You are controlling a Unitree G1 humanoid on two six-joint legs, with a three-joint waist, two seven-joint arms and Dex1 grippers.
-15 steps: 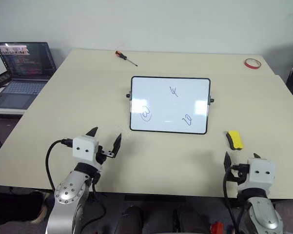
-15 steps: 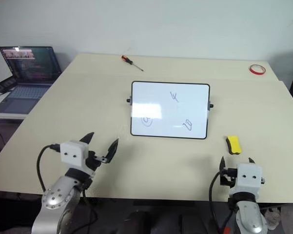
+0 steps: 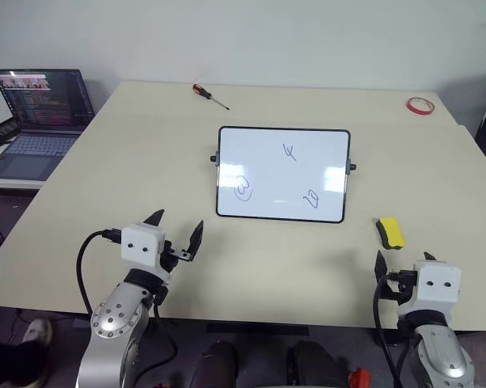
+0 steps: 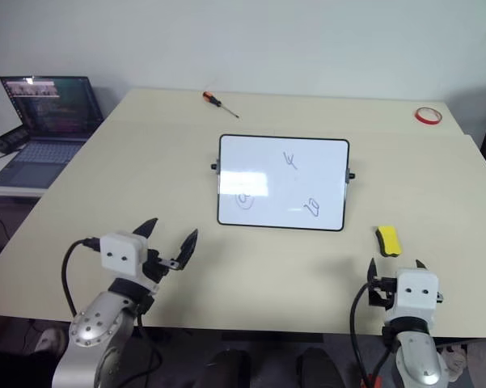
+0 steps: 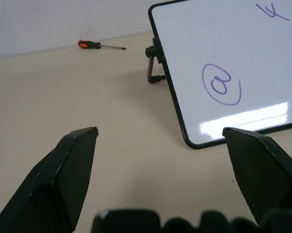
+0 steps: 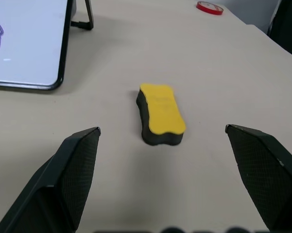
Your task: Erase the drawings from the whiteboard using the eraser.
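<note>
Right hand (image 6: 163, 138) wide apart, empty

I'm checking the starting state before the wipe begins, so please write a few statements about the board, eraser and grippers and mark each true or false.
1. The yellow block eraser with a dark underside lies on the beige table, apart from the black-framed whiteboard. True.
2. The right gripper is shut on the eraser. False: its jaws stand open, with the eraser lying ahead of them.
3. Three blue marker drawings are on the whiteboard. True.
4. The red tape ring lies on the whiteboard. False: it lies near the table's far right corner.
5. The left gripper has open, empty jaws. True.
</note>
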